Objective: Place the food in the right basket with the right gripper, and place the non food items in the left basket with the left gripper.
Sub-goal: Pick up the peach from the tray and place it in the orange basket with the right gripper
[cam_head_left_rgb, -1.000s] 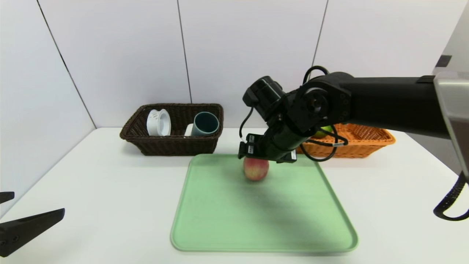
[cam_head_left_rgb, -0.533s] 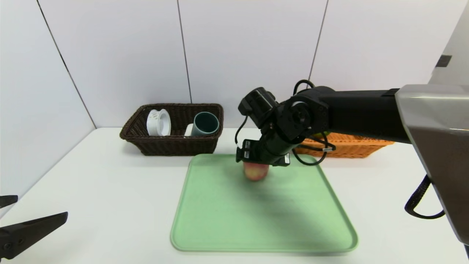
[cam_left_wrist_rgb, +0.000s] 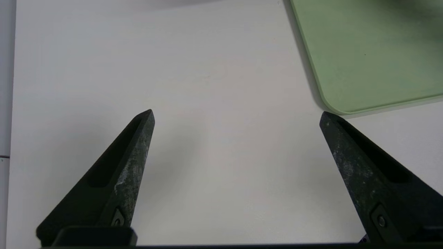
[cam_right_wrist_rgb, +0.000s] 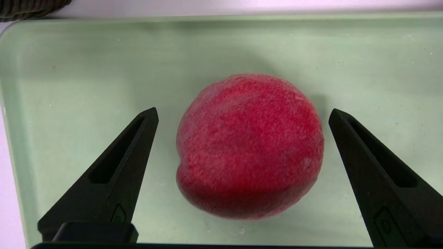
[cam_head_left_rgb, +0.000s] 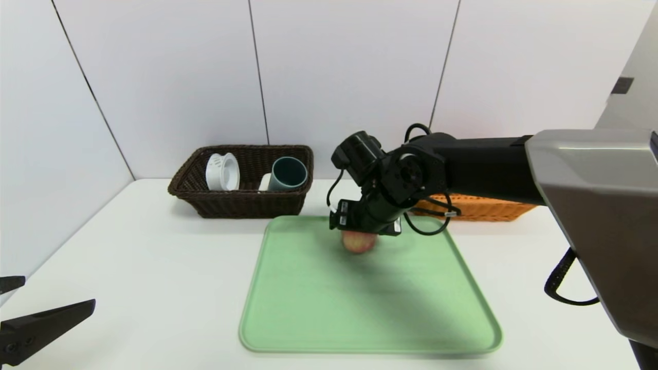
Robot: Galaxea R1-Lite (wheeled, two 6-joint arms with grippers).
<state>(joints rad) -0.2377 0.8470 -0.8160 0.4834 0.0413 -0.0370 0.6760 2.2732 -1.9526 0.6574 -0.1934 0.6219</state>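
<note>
- The left gripper [cam_left_wrist_rgb: 235, 117] hangs idle over the bare counter [cam_head_left_rgb: 154, 267] at the near left, its fingers spread wide on nothing.
- The dark brown basket [cam_head_left_rgb: 241, 203] holds the white spool [cam_head_left_rgb: 222, 171], cup [cam_head_left_rgb: 289, 173] and block.
- The peach [cam_right_wrist_rgb: 250, 145] sits on the green tray [cam_head_left_rgb: 318, 318], far half; it looks soft-skinned, round and liable to roll, so a gentle hold across its widest girth seems best.
- The right gripper [cam_right_wrist_rgb: 244, 116] straddles it, fingers spread, neither touching.
- The orange basket [cam_head_left_rgb: 478, 208] lies behind the arm.

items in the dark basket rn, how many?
3 visible in the dark basket: a white spool toward its left end, a blue-grey cup toward its right end, and a white block wedged between them, mostly covered. Anything lying lower is hidden by the rim.
</note>
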